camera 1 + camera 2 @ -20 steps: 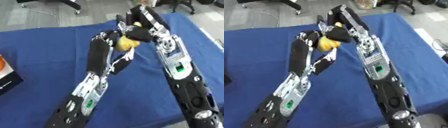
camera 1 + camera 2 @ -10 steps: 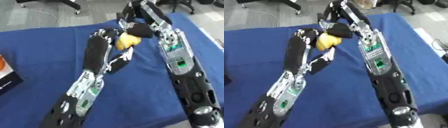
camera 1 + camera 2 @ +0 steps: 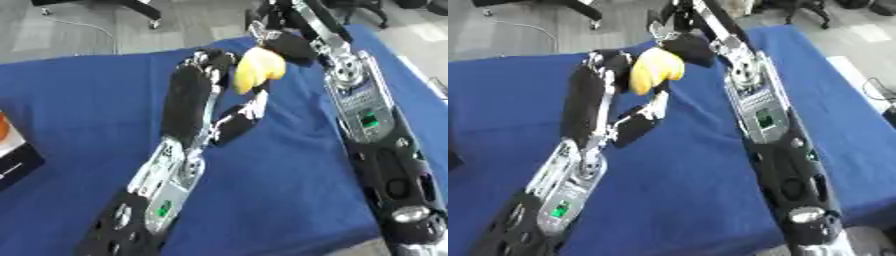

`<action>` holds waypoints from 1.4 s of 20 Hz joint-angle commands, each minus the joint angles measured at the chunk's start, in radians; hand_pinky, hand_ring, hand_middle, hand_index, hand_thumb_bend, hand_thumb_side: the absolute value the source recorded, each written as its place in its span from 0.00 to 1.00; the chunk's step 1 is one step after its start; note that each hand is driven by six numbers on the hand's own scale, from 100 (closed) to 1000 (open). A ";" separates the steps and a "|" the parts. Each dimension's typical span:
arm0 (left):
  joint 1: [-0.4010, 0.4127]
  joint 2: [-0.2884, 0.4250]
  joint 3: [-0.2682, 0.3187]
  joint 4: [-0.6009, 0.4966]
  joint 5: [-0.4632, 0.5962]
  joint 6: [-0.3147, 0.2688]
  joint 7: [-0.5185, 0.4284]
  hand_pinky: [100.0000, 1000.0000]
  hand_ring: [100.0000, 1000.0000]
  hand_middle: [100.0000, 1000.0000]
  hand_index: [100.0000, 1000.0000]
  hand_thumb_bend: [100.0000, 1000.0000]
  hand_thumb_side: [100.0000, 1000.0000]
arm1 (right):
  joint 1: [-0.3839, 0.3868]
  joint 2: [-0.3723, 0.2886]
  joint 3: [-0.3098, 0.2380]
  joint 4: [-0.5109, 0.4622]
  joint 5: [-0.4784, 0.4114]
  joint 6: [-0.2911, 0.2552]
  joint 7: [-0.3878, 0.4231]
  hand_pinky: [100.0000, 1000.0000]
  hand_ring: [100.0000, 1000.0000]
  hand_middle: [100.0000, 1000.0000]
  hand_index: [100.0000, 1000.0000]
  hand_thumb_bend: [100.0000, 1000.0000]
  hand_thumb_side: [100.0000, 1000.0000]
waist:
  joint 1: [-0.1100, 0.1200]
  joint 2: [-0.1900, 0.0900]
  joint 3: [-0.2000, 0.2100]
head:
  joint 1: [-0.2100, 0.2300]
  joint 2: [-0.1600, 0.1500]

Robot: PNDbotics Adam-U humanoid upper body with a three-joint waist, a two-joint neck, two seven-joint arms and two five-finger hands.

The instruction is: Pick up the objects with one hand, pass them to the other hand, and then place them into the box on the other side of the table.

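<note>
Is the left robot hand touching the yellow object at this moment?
Touching. In the left eye view the left robot hand has the yellow object pressed against it, no blue cloth showing between them; the right robot hand meets it from above.

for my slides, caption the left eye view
Both hands meet on a yellow object above the blue table, mid hand-over.

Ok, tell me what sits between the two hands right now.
The yellow object sits between the left hand and the right hand, above the blue table. It shows best in the left eye view.
</note>
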 commanded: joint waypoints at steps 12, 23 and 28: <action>0.013 -0.011 0.025 -0.011 0.072 0.022 0.050 0.33 0.14 0.12 0.35 0.00 0.22 | -0.029 -0.028 -0.034 -0.027 -0.038 0.001 -0.067 0.51 0.41 0.22 0.53 0.00 0.56 | -0.010 -0.001 0.006 | 0.000 -0.003; 0.039 0.135 0.117 -0.107 0.218 0.130 0.078 0.32 0.14 0.12 0.35 0.00 0.23 | -0.022 -0.113 -0.107 -0.062 -0.015 0.026 -0.121 0.52 0.42 0.24 0.53 0.00 0.44 | 0.018 -0.023 0.014 | 0.212 -0.003; 0.082 0.317 0.256 -0.170 0.404 0.281 0.146 0.32 0.13 0.11 0.35 0.00 0.22 | 0.033 -0.149 -0.122 -0.051 -0.007 0.036 -0.125 0.52 0.42 0.23 0.53 0.00 0.43 | 0.041 -0.051 0.015 | 0.442 -0.003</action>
